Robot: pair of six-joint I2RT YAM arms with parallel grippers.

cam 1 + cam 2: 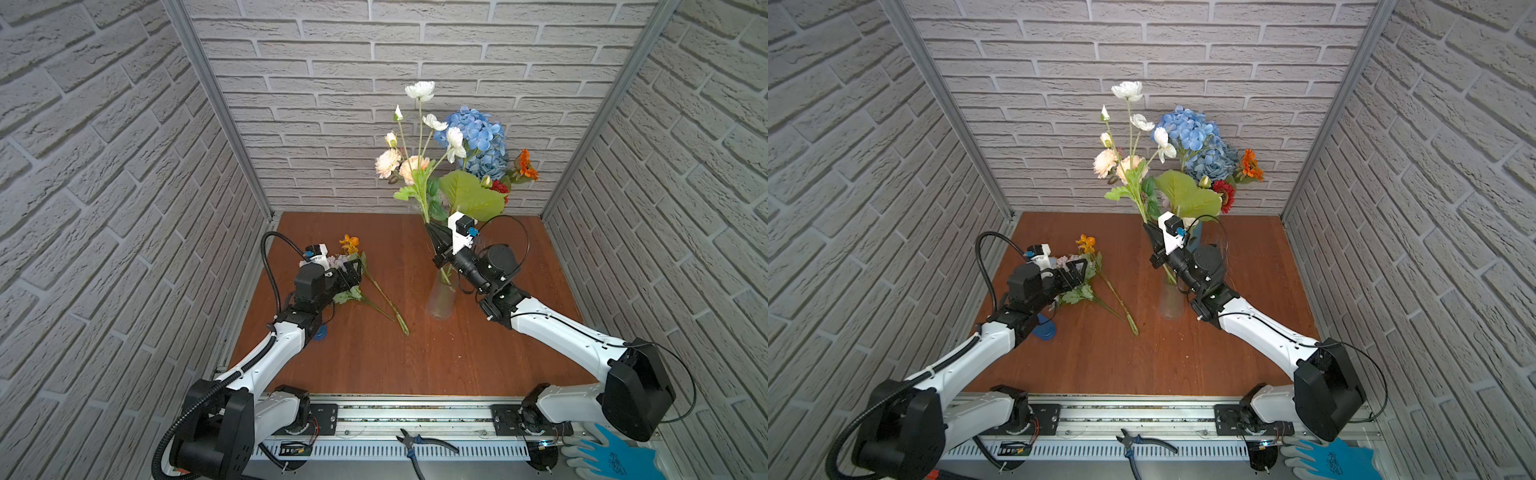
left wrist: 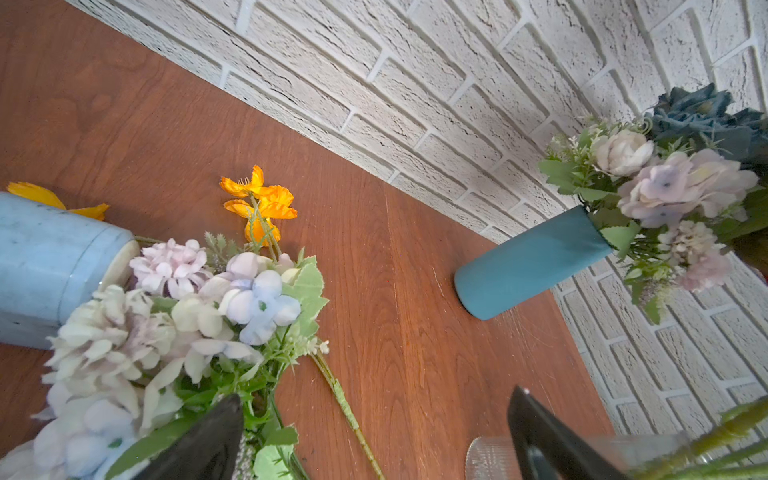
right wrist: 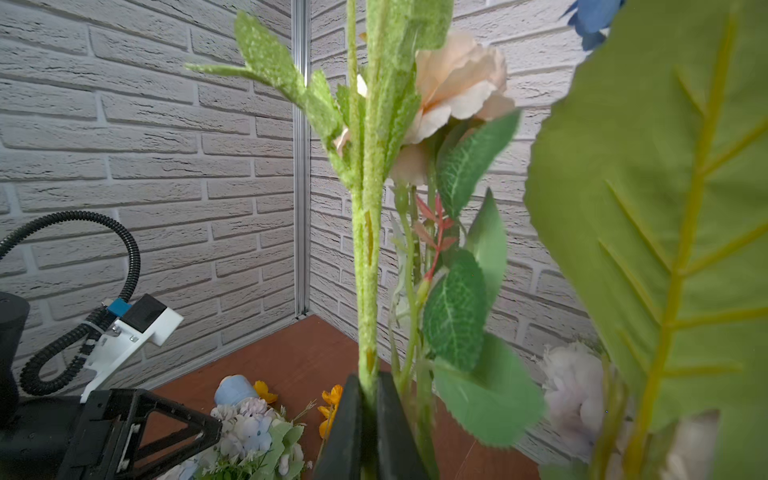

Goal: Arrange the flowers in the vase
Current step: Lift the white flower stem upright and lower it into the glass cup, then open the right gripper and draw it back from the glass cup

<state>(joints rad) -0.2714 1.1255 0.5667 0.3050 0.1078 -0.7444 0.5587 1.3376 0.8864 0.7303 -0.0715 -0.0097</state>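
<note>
Right wrist view puts my right gripper (image 3: 368,388) at its lower edge, the two black fingers pressed together on a fuzzy green stem (image 3: 368,249). The stem runs straight up and away from the fingers, with a peach flower (image 3: 453,83) just beside it higher up.

In both top views this stem stands nearly upright. Its foot is in the clear vase (image 1: 441,301) below my grip, and its white blooms (image 1: 419,89) are high against the back wall. A blue hydrangea (image 1: 478,129) stands to its right.

My left gripper (image 2: 376,395) is spread wide and hovers low over a lilac-white bunch (image 2: 187,324) lying flat on the table (image 2: 415,291), with one finger above its leaves. An orange flower (image 2: 259,199) lies just beside the bunch. In a top view their stems (image 1: 384,301) point toward the front right, heads toward the back left.

Only the left wrist view shows plainly a teal vase (image 2: 532,262) by the back wall, holding lilac and dusty-blue flowers (image 2: 681,187). In the top views my right wrist covers nearly all of it.
</note>
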